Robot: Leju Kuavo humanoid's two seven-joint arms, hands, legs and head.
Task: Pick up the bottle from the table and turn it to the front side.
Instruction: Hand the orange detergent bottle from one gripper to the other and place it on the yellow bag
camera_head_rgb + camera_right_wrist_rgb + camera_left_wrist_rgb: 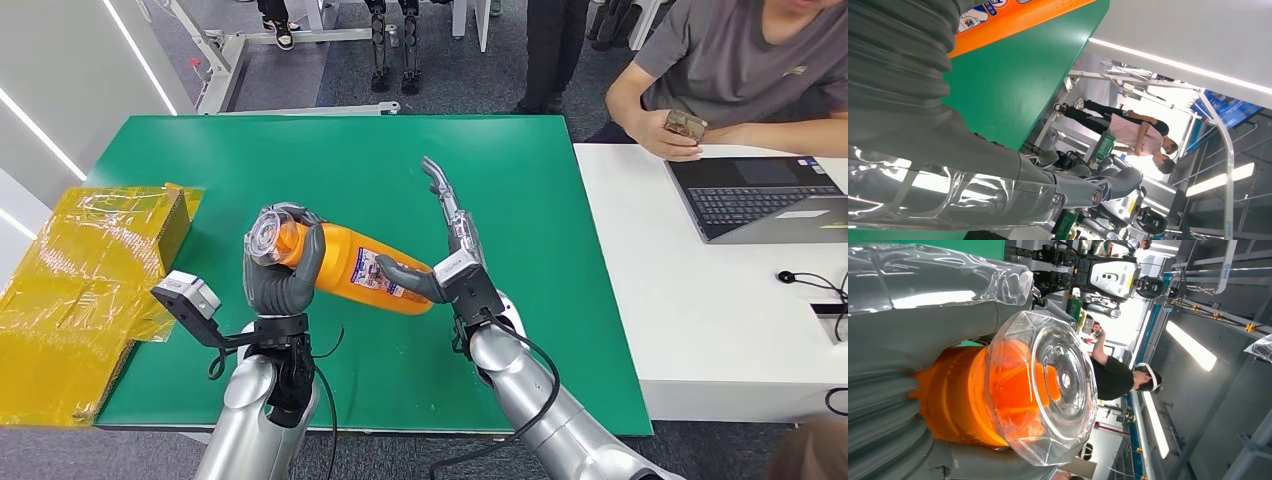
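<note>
1. The orange bottle (350, 268) is off the green table (330, 160), lying near-horizontal between both hands over about the middle of the tabletop. Its clear cap (266, 238) points to 9 o'clock; the printed label (375, 272) faces up toward the head camera.
2. Left hand (282, 268) wraps the neck just behind the cap, a full grasp. The left wrist view looks straight at the cap's end (1058, 385).
3. Right hand (450, 255): thumb pressed on the bottle's base end, fingers extended straight and off the bottle, pointing to 12 o'clock. It supports, it doesn't clench.
4. My read: both hands are holding still. Roll about the long axis using the left hand, keep the right thumb as the end stop, and close the right fingers before the left lets go. The plastic looks slick.
5. Surroundings: yellow taped box (90, 270) at 9 o'clock, white desk (700, 300) with laptop (765, 195) at 3 o'clock, a seated person (740, 70) at 1 o'clock.
</note>
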